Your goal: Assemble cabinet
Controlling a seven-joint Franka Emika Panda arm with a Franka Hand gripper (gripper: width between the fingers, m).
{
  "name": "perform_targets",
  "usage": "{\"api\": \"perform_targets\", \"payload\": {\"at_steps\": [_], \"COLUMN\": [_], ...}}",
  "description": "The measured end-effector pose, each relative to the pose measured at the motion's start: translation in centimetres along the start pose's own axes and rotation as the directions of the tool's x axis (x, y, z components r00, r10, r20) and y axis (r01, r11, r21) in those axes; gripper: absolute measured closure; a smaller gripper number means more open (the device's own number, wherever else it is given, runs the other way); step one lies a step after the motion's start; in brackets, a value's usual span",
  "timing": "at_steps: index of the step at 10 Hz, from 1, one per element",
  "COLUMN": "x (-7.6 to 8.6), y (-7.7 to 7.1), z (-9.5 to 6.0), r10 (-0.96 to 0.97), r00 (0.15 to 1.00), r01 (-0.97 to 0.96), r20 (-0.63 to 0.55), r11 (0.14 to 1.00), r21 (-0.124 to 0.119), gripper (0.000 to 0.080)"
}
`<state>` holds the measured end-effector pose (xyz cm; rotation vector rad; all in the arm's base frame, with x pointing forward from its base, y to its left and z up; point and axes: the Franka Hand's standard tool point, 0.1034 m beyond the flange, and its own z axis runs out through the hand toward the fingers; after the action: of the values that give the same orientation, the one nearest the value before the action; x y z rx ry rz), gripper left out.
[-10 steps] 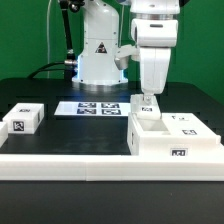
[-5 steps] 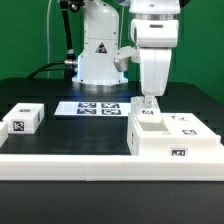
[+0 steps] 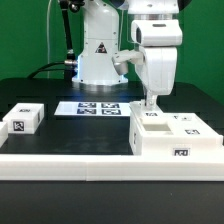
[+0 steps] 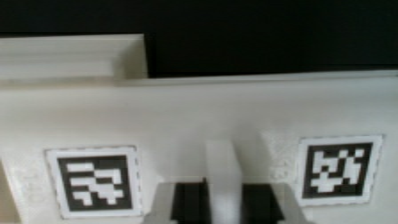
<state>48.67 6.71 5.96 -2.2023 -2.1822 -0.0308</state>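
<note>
Reaching arm: the white arm (image 3: 158, 50) comes straight down from above on the exterior view's right and ends over the back part of the cabinet.
Fingers: the fingers (image 3: 151, 101) point downward, and their tips meet the cabinet's top at the rear corner nearest the middle of the scene. From the wrist, a dark finger shows on each side of a thin white rib (image 4: 222, 175). I cannot tell whether they are clamped on it or only straddling it.
Cabinet: the cabinet (image 3: 150, 146) is the big white box on the table, at the exterior view's right and towards the front, just behind the white ledge. Its top has a square recess (image 3: 150, 126) just in front of the fingers, with tags lying beside the recess. One more tag (image 3: 180, 152) sits on the front face.
Wrist close-up: two black-and-white tags (image 4: 93, 180) lie flat on white plastic, one on either side of the rib. Past them comes a raised white edge, then black.
Small block: a small block (image 3: 22, 120), white and tagged on top and front, sits at the exterior view's left, well apart from the cabinet.
Marker board: the marker board (image 3: 98, 107) lies flat on the table further back, between block and cabinet, in front of the robot's base (image 3: 98, 60).
Table: the table (image 3: 60, 135) is black, and the ledge (image 3: 90, 165) runs across its front.
</note>
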Motion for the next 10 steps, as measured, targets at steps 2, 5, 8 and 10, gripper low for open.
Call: {"api": "perform_targets", "payload": {"at_steps": [2,5,8,10], "x": [0.0,0.0,-0.1,-0.1], "y": [0.0,4.4,6.5,7.9], "z": [0.0,-0.1,-0.2,-0.3], "r10": [0.0,-0.003,0.006,0.012], "r00": [1.0,1.0,1.0,0.999], "r01": [0.0,0.003,-0.007,-0.014], "r20": [0.0,-0.019,-0.028,-0.035], "r11": [1.0,0.999,0.999,0.998], "r21": [0.0,-0.032,-0.046,-0.06], "gripper": [0.0731,0.073,0.073,0.073]}}
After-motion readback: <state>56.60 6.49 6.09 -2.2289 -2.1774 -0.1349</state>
